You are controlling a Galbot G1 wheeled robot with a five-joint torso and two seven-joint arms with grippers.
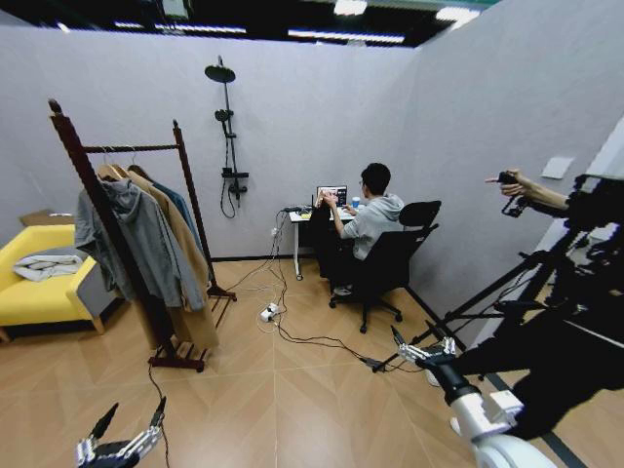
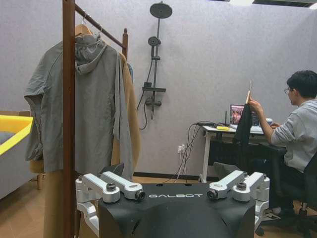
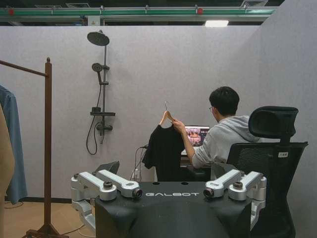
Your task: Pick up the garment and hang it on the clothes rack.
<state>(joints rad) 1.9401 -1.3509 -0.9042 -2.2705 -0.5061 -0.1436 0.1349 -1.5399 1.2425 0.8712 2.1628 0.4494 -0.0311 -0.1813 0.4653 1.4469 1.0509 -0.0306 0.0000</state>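
Both pincers sit low and empty, jaws wide: left pincer (image 1: 124,429), right pincer (image 1: 421,348). Farther off, a seated person's hand (image 3: 177,124) holds up the garment (image 3: 164,151) by its hanger (image 3: 166,116). Best approach squarely and grip the hanger neck, keeping the clothes rack (image 1: 125,148) reachable.

Black wrist housing marked GALBOT in white, silver-grey end effector (image 3: 168,191) fingers with dark round screws

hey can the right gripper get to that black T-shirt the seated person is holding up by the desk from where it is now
Probably not yet. The right gripper hangs low, open and empty, while the black T-shirt is held up on its hanger by a seated person's hand across open floor. Nothing blocks the way; it looks too far.
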